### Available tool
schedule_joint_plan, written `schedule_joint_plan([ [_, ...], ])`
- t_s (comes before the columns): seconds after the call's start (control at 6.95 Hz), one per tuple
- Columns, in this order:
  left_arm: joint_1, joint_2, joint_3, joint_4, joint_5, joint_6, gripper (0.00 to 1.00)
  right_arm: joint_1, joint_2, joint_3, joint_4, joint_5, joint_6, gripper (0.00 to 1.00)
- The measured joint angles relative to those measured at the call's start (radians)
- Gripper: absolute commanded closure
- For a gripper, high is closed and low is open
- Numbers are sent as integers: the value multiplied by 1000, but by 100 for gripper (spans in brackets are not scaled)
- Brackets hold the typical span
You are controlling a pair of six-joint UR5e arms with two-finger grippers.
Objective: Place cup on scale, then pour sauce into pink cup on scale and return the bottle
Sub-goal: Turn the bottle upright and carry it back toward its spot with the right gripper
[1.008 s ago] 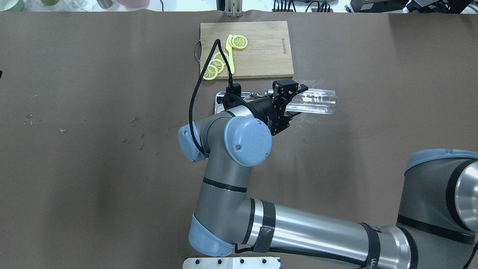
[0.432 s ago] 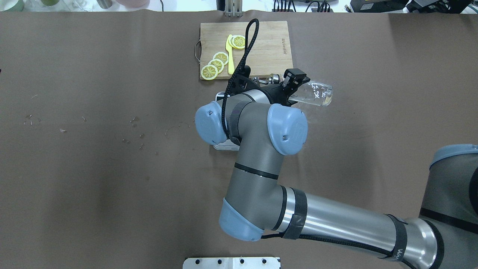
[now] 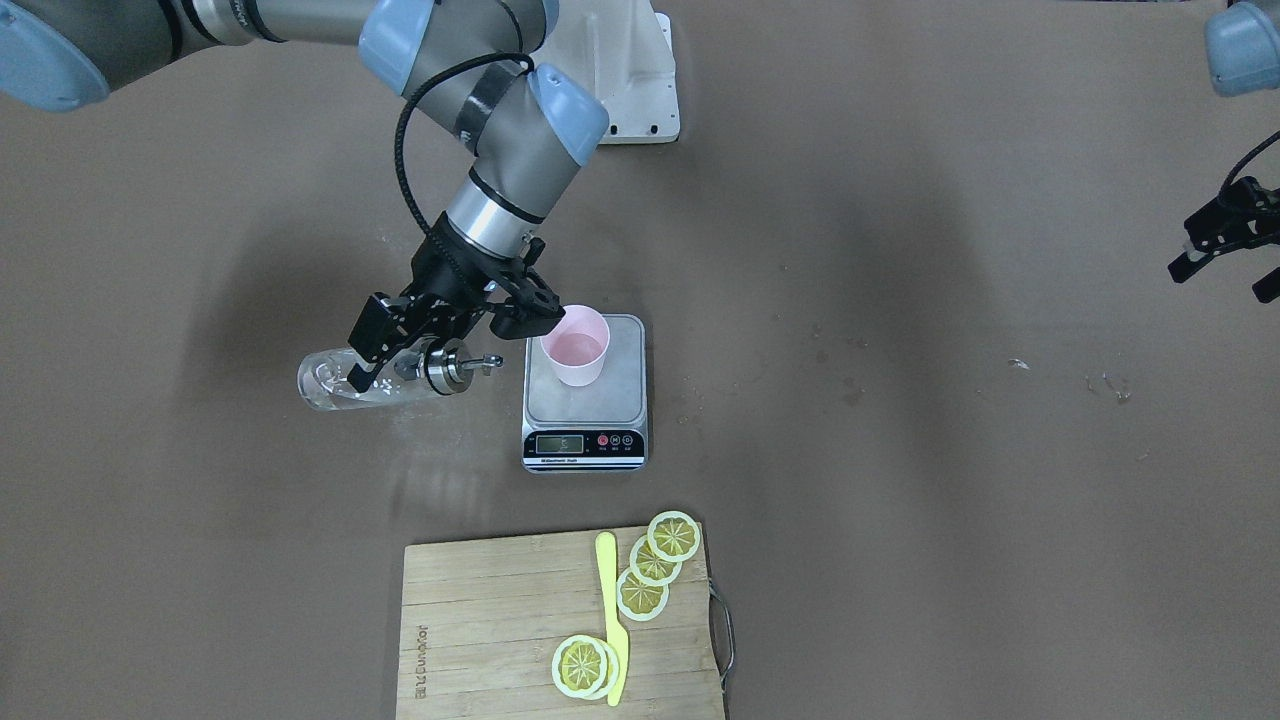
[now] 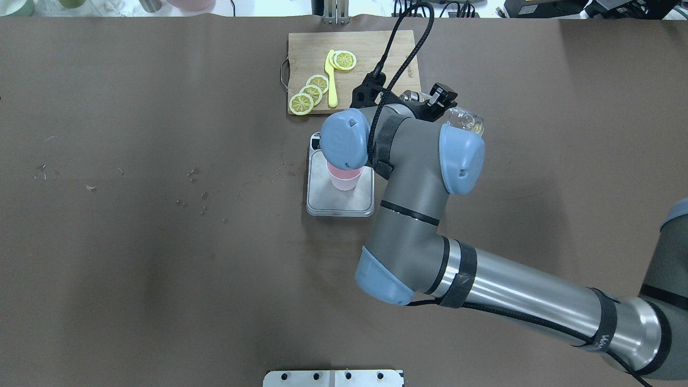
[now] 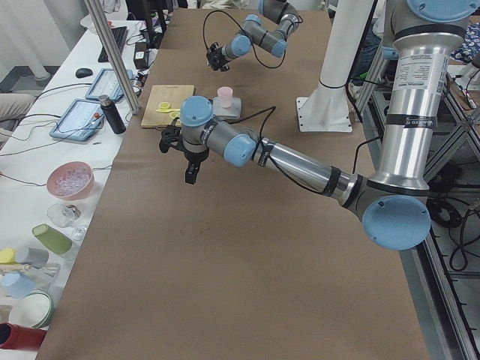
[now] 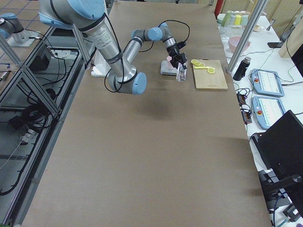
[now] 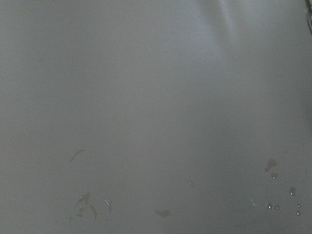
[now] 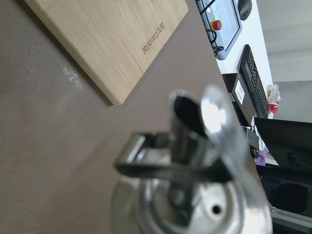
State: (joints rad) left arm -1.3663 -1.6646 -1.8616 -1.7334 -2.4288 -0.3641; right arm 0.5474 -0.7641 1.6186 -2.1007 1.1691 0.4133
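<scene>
The bottle (image 3: 335,385), tipped nearly flat with its spout toward the scale (image 3: 590,405), is clenched in the right gripper (image 3: 440,335), mid-table. The cup (image 3: 575,347) stands on the scale. The left gripper (image 3: 1225,278), toward the table's left end, is spread.

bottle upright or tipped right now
Tipped. The bottle lies roughly sideways in the right end effector, its metal spout pointing toward the pink cup on the scale.

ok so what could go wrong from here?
1. The bottle, clamped in the right gripper, is tipped near level with its spout short of the cup: drips could land on the table or scale.
2. The cup stands on the scale; a swing of the gripper could knock it over.
</scene>
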Motion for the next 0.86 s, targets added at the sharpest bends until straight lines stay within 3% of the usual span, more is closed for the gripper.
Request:
schedule_joint_plan([
  [0.86, -36, -22, -14, 2, 2, 1, 3, 187, -160, 24, 397, 346, -61, 100],
])
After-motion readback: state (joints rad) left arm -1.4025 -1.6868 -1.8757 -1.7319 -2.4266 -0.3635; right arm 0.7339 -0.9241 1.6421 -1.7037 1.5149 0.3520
